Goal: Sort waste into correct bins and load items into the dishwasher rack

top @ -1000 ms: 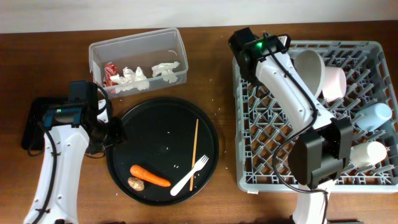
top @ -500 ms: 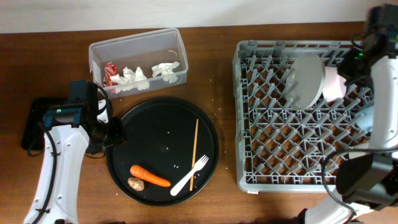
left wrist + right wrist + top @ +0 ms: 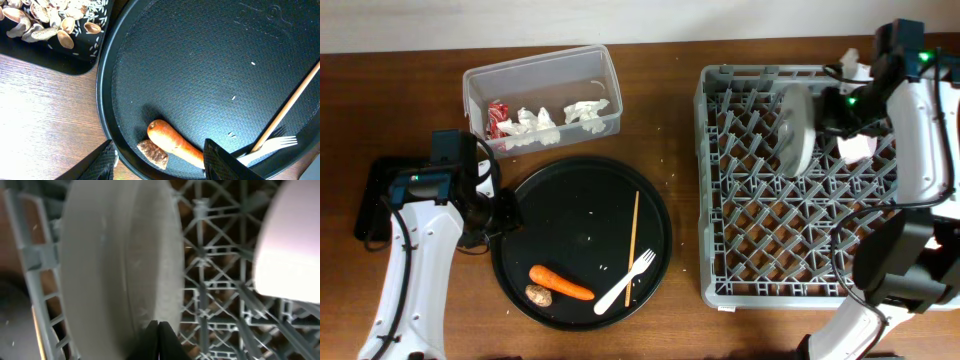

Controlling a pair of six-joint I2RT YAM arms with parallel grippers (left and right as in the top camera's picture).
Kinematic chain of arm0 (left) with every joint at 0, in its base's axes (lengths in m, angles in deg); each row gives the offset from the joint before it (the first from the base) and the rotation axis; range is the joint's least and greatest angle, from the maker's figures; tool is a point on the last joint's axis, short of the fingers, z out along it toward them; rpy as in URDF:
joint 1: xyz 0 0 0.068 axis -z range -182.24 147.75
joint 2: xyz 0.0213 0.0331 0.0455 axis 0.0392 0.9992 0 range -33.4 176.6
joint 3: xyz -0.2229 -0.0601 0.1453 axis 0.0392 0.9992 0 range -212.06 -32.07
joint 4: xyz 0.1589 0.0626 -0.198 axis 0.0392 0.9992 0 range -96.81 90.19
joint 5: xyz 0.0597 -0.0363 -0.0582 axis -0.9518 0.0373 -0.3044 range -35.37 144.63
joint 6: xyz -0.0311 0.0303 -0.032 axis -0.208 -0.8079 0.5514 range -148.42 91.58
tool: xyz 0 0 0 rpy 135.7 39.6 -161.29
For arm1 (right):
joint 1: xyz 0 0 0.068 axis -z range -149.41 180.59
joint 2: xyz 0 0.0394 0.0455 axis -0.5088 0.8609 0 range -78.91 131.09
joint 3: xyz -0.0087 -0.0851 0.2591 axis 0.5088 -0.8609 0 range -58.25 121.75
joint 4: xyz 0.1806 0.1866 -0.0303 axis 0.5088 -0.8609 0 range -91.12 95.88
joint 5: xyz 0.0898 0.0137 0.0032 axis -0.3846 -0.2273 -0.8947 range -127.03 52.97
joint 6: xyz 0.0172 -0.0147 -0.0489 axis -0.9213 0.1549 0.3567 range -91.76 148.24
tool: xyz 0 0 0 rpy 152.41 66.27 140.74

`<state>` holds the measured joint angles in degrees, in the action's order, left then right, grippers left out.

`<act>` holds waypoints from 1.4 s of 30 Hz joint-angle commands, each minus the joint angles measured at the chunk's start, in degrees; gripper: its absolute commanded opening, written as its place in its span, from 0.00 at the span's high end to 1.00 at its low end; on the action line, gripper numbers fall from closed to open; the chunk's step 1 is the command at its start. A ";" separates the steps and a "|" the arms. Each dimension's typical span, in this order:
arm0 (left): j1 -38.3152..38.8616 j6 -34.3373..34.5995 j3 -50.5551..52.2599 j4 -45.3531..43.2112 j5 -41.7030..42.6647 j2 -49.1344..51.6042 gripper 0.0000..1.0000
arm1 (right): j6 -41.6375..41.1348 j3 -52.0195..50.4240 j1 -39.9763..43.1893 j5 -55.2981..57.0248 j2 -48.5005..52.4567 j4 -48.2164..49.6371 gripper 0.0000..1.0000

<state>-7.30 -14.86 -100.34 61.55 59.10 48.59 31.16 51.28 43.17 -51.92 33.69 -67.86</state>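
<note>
A black round plate (image 3: 582, 205) holds a carrot (image 3: 560, 283), a brown food piece (image 3: 538, 294), a white fork (image 3: 625, 282) and a wooden chopstick (image 3: 633, 235). My left gripper (image 3: 167, 165) is open above the plate's near-left rim (image 3: 107, 100), with the carrot (image 3: 175, 142) and the brown piece (image 3: 152, 153) lying below it on the plate. A white bowl (image 3: 796, 130) stands on edge in the grey dishwasher rack (image 3: 770, 250). My right gripper (image 3: 832, 108) is beside the bowl (image 3: 115, 255), its fingers (image 3: 157, 330) shut together. A pink cup (image 3: 290, 250) sits just right of it.
A clear bin (image 3: 542, 98) with crumpled paper and a red wrapper stands behind the plate. A black tray of nut shells (image 3: 50, 30) lies left of the plate, partly under my left arm. The right arm hides the rack's right side.
My right arm swung from the rack's far-left corner out to the right, then back in beside the bowl. The bowl now stands on edge. The left arm has not moved.
</note>
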 commanded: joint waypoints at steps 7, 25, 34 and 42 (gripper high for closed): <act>-0.26 0.33 -0.79 0.09 0.20 -0.59 0.44 | 11.17 -0.24 -3.17 -8.46 0.37 -4.13 0.88; 0.02 0.35 -0.76 1.38 2.36 -0.59 0.23 | -4.31 -1.01 -15.82 7.85 -20.41 -16.92 0.51; 9.57 21.42 11.58 3.21 11.23 -0.59 0.02 | -4.72 -3.26 -20.83 8.07 -20.41 -15.45 0.50; 19.45 41.18 24.33 -10.95 10.97 -0.59 0.01 | -4.72 -3.26 -20.83 8.07 -20.41 -15.67 0.49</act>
<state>10.55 20.24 -78.92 54.40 69.66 48.55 26.72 48.22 22.60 -43.51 13.21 -83.46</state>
